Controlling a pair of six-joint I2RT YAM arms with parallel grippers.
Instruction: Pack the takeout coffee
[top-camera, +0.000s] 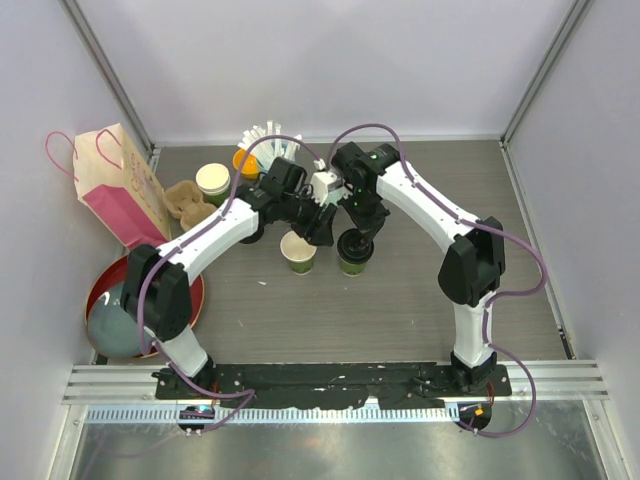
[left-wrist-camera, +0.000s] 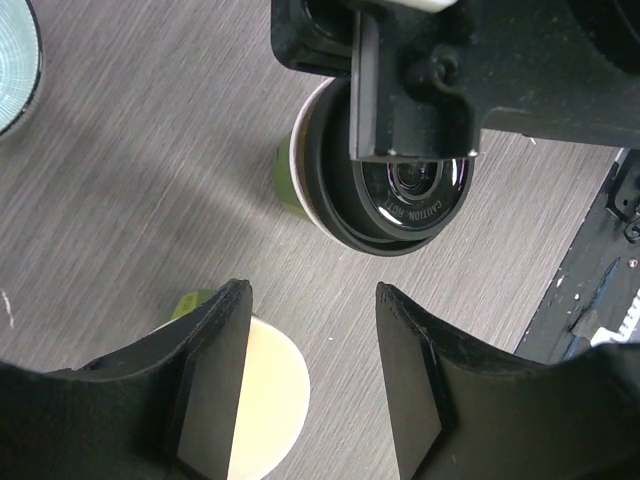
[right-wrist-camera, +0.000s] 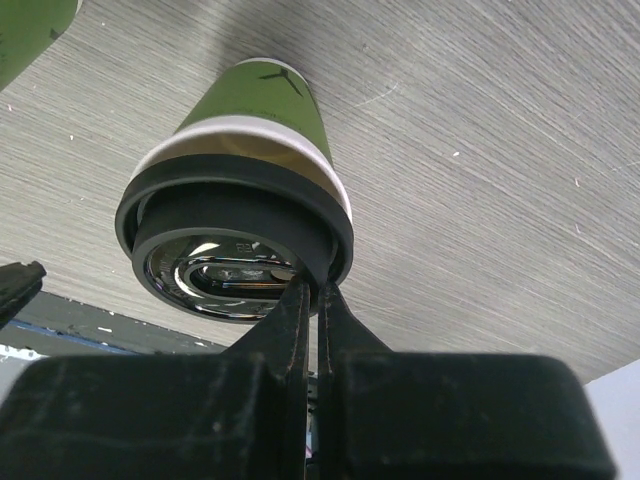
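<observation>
Your right gripper (right-wrist-camera: 312, 292) closed tight at black lid (right-wrist-camera: 230, 215), askew on green cup (right-wrist-camera: 262, 100), your left gripper (left-wrist-camera: 312, 292) half-spread over lidless cup (left-wrist-camera: 270, 390), cream inside.

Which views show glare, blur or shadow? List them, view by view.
Top external: even light, with a pale sheen on the metal strip at the near edge. Left wrist: the left claw is dark and blurred near the lens; a soft shadow crosses the table. Right wrist: mirror glare on the black lid; the right claw is underlit.
</observation>
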